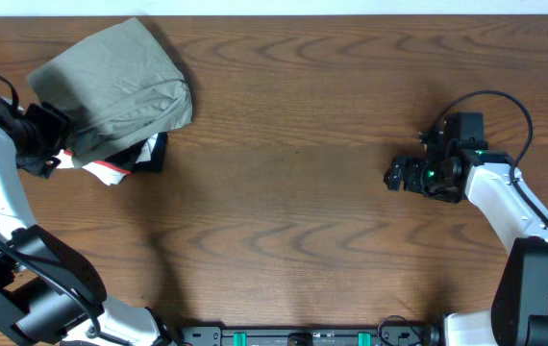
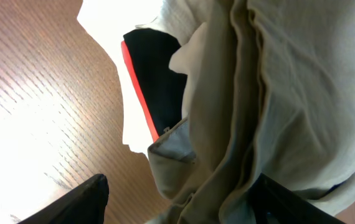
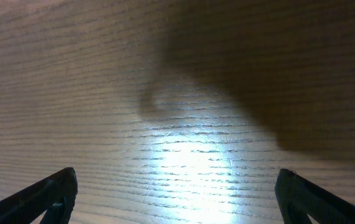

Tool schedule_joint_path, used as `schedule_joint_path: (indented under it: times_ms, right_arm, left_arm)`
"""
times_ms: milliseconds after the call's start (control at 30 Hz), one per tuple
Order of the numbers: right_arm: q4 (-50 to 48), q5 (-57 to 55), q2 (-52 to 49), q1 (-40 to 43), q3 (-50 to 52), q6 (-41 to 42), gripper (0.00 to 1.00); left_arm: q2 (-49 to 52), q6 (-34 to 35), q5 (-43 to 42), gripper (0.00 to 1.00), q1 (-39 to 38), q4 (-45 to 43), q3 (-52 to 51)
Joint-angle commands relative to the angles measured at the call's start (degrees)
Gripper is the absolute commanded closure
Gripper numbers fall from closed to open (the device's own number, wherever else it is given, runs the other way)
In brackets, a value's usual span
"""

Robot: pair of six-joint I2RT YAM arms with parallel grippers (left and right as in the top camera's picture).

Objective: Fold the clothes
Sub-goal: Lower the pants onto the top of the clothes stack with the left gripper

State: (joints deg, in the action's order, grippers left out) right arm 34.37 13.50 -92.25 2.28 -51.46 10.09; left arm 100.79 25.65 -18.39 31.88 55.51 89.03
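Note:
A folded olive-grey garment (image 1: 115,82) lies at the table's far left corner, on top of a black, red and white garment (image 1: 132,161) that sticks out under its near edge. My left gripper (image 1: 55,144) is at the pile's left near edge. In the left wrist view its fingers (image 2: 184,202) are wide apart, with the olive cloth's (image 2: 277,93) folds between them, and the black and red garment (image 2: 156,81) lies just beyond. My right gripper (image 1: 396,176) is open and empty over bare wood at the right, fingers (image 3: 177,199) spread.
The brown wooden table (image 1: 293,221) stretches between the two arms. The arm bases stand at the near edge. A black cable (image 1: 490,96) loops above the right wrist.

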Motion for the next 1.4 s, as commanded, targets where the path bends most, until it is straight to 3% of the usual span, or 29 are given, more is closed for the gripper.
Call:
schedule_joint_path:
  times_ms: [0,233,500,533,567,633,667,967,1367]
  right_arm:
    - [-0.2,0.4,0.0,-0.1,0.3,0.6,0.01]
    - [-0.2,0.4,0.0,-0.1,0.3,0.6,0.01]
    - [-0.2,0.4,0.0,-0.1,0.3,0.6,0.01]
    - [-0.2,0.4,0.0,-0.1,0.3,0.6,0.01]
    - [-0.2,0.4,0.0,-0.1,0.3,0.6,0.01]
    - [-0.2,0.4,0.0,-0.1,0.3,0.6,0.01]
    - [-0.2,0.4,0.0,-0.1,0.3,0.6,0.01]
    - [-0.2,0.4,0.0,-0.1,0.3,0.6,0.01]
    - [-0.2,0.4,0.0,-0.1,0.3,0.6,0.01]
  left_arm:
    - [-1.3,0.4,-0.1,0.26,0.2,0.4,-0.4]
    - [-6.6,0.4,-14.5,0.26,0.3,-0.1,4.1]
    - [-17.9,0.4,-14.9,0.21,0.2,-2.2,4.7]
    - [-18.8,0.4,-15.0,0.24,0.1,-2.5,4.7]
    - [-19.4,0.3,-15.3,0.36,-0.4,-3.1,4.7]
    - [-19.6,-1.9,-15.5,0.70,-1.8,-4.7,4.7]
    - [-19.2,-3.9,-15.5,0.76,-2.9,-6.1,4.7]
    - [-9.0,-8.7,-20.3,0.80,-7.0,-11.0,4.6]
    - [5.7,-11.7,-21.4,0.85,-1.6,-5.3,3.4]
